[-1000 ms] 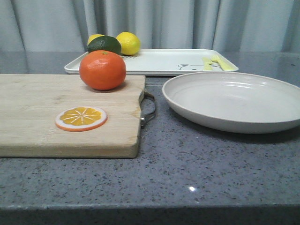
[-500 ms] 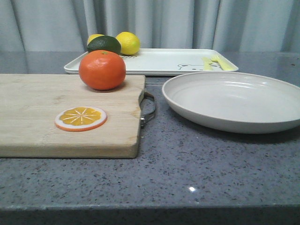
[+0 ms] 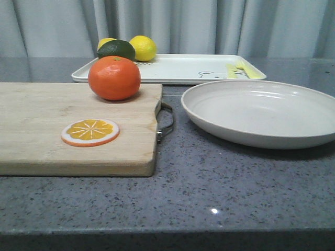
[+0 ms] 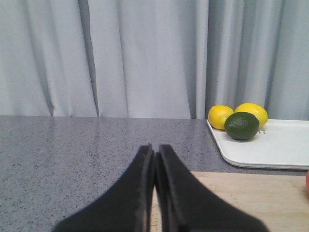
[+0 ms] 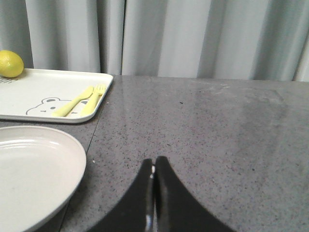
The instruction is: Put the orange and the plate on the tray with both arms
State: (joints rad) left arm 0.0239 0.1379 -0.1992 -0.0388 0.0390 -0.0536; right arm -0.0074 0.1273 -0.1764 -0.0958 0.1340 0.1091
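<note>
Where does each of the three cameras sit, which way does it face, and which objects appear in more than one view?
Front view: low at the table edge, facing forward over the cutting board, orange, plate and tray; no robot parts show.
Left wrist view: above the left hand, shut, facing the curtain, lemons and lime.
Right wrist view: above the right hand, shut, beside the plate, facing the tray's yellow fork and spoon.
Shared: the tray appears in all three; the plate in front and right wrist.

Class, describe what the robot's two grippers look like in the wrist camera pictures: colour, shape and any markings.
Both the left gripper and the right gripper have plain black, matte fingers, broad at the base and tapering to narrow curved tips. No cables, labels or markings are visible.
</note>
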